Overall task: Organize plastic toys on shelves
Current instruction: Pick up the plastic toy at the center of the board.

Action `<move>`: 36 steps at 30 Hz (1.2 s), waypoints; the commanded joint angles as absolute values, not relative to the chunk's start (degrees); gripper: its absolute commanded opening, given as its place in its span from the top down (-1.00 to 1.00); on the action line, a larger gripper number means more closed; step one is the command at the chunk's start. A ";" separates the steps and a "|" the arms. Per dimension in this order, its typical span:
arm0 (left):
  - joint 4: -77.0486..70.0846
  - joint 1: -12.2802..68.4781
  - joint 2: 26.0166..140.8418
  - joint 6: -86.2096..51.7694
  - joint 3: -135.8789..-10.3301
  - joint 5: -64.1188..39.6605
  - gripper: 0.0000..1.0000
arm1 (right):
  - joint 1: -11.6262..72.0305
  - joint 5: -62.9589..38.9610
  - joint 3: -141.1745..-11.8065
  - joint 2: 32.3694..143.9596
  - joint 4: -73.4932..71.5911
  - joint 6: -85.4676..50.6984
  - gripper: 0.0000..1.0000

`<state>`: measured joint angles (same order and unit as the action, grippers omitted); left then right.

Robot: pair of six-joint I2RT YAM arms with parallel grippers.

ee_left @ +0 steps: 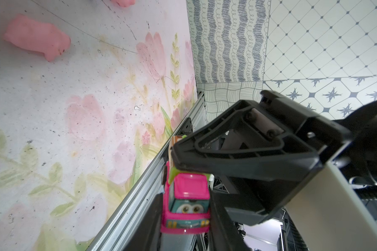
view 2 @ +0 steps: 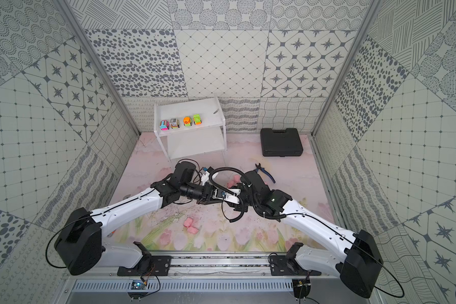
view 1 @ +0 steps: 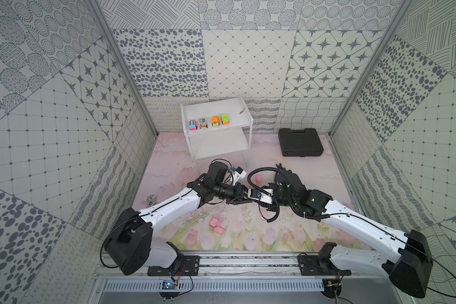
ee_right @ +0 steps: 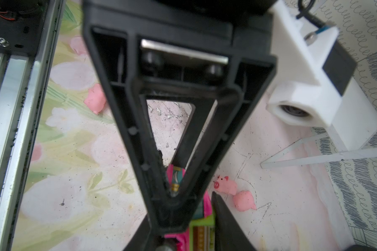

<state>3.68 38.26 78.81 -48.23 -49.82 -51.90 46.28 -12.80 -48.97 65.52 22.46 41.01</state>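
Observation:
A pink toy car [ee_left: 186, 195] with a teal face hangs in mid-air over the floral mat, between both grippers. My left gripper [ee_left: 186, 208] is shut on its sides. My right gripper [ee_right: 183, 215] reaches in from the opposite side, its fingers against the same car [ee_right: 176, 178]. In a top view the two grippers meet at the car [view 1: 257, 195]. The white shelves [view 1: 229, 108] stand at the back, with a pink-and-blue [view 1: 193, 125], a grey [view 1: 202, 123], an orange [view 1: 215, 121] and a green car [view 1: 224, 119] on the top board. Pink pigs lie on the mat [view 1: 258, 179] [view 1: 214, 222] [ee_right: 225, 184].
A black case [view 1: 300, 142] lies at the back right. Blue-handled pliers [view 2: 265, 171] rest behind the right arm, and a wrench [view 1: 151, 200] lies at the mat's left edge. An aluminium rail [view 1: 221, 263] runs along the front. The lower shelf board [view 1: 221, 143] holds nothing.

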 commanded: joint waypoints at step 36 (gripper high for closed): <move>8.13 32.90 64.43 -24.93 -61.34 -57.97 0.49 | 24.42 -72.73 -53.97 63.62 -6.95 -26.59 -0.75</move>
<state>14.46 33.74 64.58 -22.61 -60.71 -52.45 23.09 -70.83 -52.27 62.94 -7.20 -28.40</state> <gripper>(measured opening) 0.337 0.880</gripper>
